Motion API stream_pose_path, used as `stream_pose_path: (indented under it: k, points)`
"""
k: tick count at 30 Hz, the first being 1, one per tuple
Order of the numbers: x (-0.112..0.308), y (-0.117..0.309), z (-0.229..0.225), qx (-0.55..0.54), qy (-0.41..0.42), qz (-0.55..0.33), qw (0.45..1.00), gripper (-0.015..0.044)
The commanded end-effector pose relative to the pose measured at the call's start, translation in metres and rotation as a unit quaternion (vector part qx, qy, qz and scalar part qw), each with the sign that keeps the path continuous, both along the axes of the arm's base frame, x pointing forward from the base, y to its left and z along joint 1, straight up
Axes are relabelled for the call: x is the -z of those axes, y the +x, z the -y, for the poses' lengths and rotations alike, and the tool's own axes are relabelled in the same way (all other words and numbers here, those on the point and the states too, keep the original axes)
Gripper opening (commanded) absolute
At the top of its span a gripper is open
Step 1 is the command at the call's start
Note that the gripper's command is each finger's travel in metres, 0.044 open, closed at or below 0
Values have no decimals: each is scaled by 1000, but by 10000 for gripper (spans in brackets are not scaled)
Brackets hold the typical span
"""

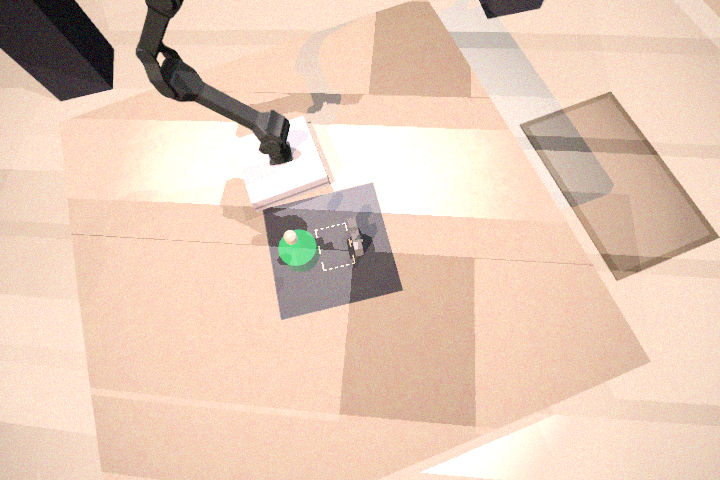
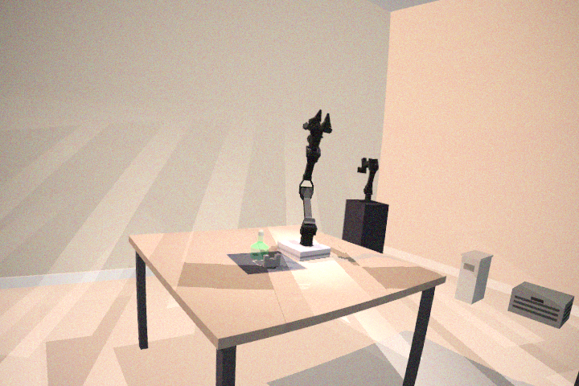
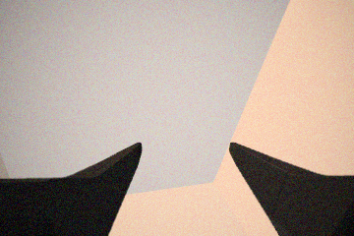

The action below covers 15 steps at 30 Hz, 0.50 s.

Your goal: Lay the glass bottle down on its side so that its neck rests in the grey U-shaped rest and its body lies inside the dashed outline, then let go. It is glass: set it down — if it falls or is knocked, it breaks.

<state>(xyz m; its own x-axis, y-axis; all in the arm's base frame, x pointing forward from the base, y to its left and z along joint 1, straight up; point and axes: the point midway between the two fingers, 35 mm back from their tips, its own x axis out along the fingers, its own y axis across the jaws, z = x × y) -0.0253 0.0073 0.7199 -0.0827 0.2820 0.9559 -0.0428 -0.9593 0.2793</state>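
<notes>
Bottle (image 1: pixel 297 250) (image 2: pixel 260 250): green, upright on the dark mat (image 1: pixel 310 294) (image 2: pixel 250 269), pale tip uppermost. In the top view it stands just beside the dashed outline (image 1: pixel 338 266), on the side away from the grey rest (image 1: pixel 357 244) (image 2: pixel 272 260). Not laid down; the neck is not in the rest.

Rest: at the opposite edge of the outline, prongs up in the exterior view, where it partly overlaps the lower part of the bottle. Contact between the two: none seen from the top.

Arm (image 1: pixel 225 107) (image 2: pixel 307 207): foot on a white block (image 1: pixel 293 183) (image 2: pixel 305 252) near the mat, links reaching high over the table (image 1: pixel 202 350) (image 2: pixel 299 297).

Gripper (image 2: pixel 323 113) (image 3: pixel 186 146): raised well above the bottle and pointing upward; outside the top view. Fingers wide apart, nothing between them. Wrist view shows both tips against the pale grey ceiling (image 3: pixel 111 93) and a peach wall (image 3: pixel 313 98); bottle and rest outside this view.

Surroundings: second arm (image 2: pixel 369 179) on a black pedestal (image 2: pixel 355 220) behind the table. White bin (image 2: pixel 471 280) and grey vented box (image 2: pixel 539 305) on the floor by the wall. Brown rug with darker border (image 1: pixel 655 186) well apart from the mat.
</notes>
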Motion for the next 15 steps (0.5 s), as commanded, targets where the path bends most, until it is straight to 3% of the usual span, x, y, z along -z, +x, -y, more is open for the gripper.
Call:
stream_pose_path:
  k: [1, 8, 15]
  points:
    - [15, 28, -56, 67, -77, -32, 994, 440]
    - [49, 86, -117, 171, -178, -87, 965, 440]
    - [106, 165, -157, 285, -293, -154, 900, 440]
